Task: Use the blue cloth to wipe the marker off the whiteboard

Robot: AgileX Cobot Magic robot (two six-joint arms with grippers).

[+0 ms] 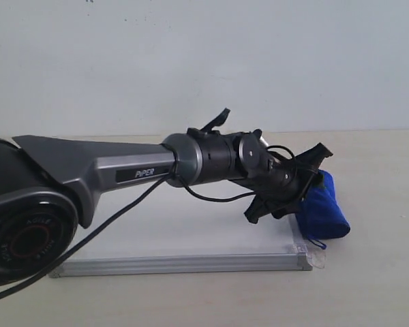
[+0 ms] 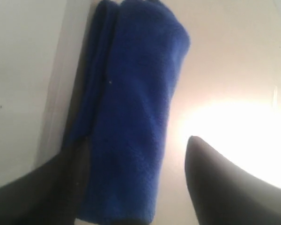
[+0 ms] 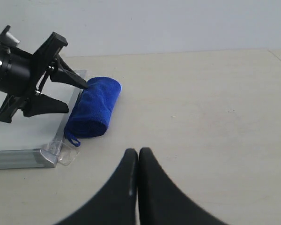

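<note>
The blue cloth (image 1: 329,208) (image 3: 94,108) lies rolled on the table against the right edge of the whiteboard (image 1: 211,235) (image 3: 18,140), its small loop toward the near corner. My left gripper (image 1: 307,196) (image 2: 131,157) (image 3: 76,96) is open and low over the cloth (image 2: 131,93). One finger is on the whiteboard (image 2: 23,70) side and the other over the table side, with the cloth between them and not pinched. The marker line is hidden behind my left arm or out of view. My right gripper (image 3: 138,152) is shut and empty over bare table, well clear of the cloth.
My left arm (image 1: 123,170) stretches across the board from the left and covers part of it. A clear plastic piece (image 3: 65,154) (image 1: 318,257) lies at the board's near right corner. A pale wall rises behind the table.
</note>
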